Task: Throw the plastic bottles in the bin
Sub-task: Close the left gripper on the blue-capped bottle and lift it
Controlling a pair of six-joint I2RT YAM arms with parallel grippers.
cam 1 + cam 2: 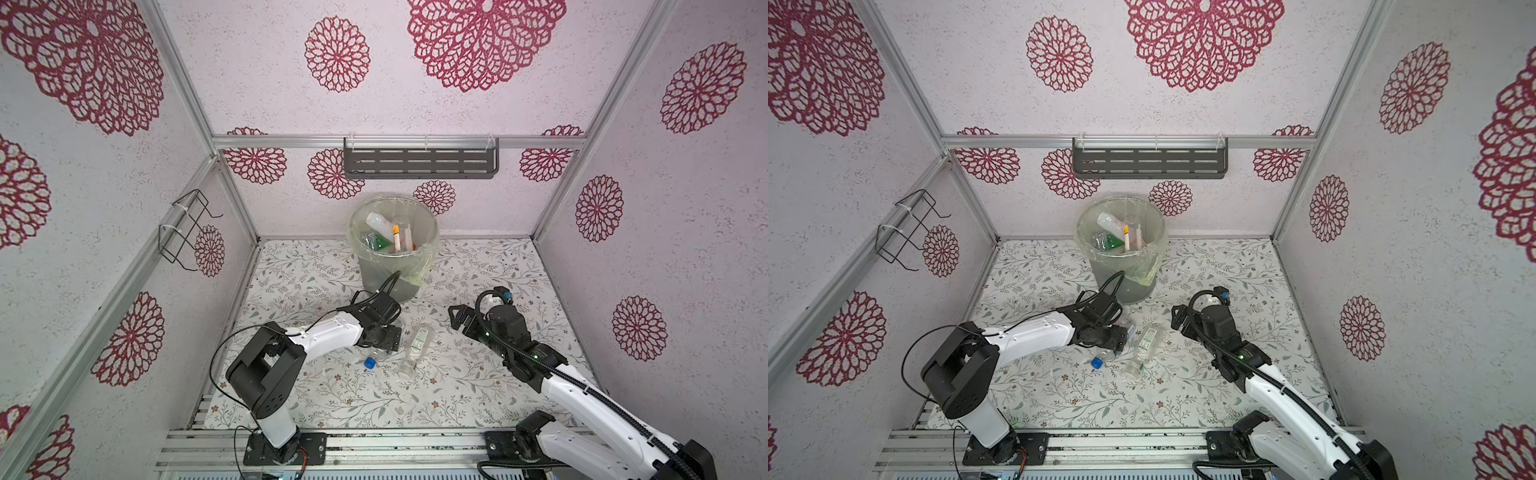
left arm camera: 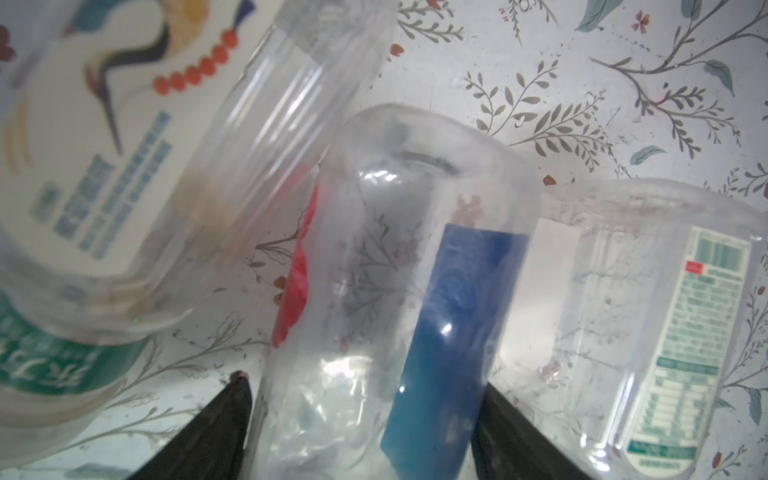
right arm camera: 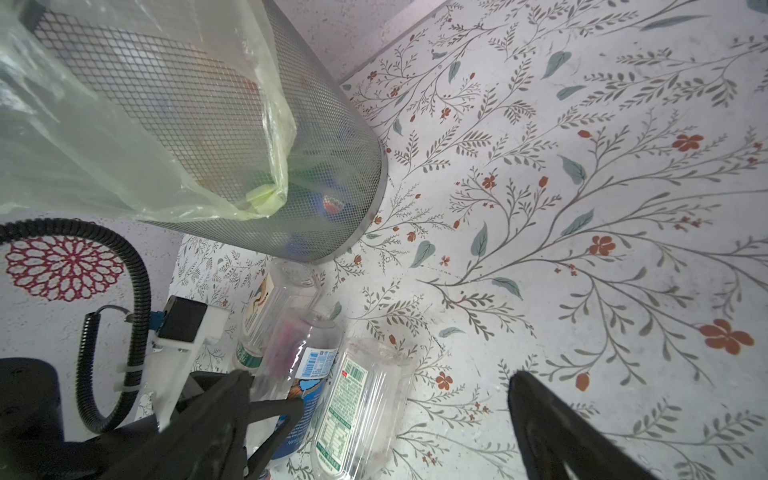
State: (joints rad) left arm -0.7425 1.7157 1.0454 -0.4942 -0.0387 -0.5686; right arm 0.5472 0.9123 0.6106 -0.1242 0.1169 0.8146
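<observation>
Three plastic bottles lie together on the flowered floor in front of the bin. My left gripper is down over the middle one, a clear bottle with a blue label. Its fingers straddle it, still mostly open, and the blue cap pokes out. Beside it lie a green-print bottle and a white-label bottle. My right gripper hangs open and empty, right of them. Several bottles fill the bin.
A dark slotted shelf hangs on the back wall above the bin, and a black wire rack on the left wall. The left arm's cable loops in front of the bin. Patterned walls close three sides.
</observation>
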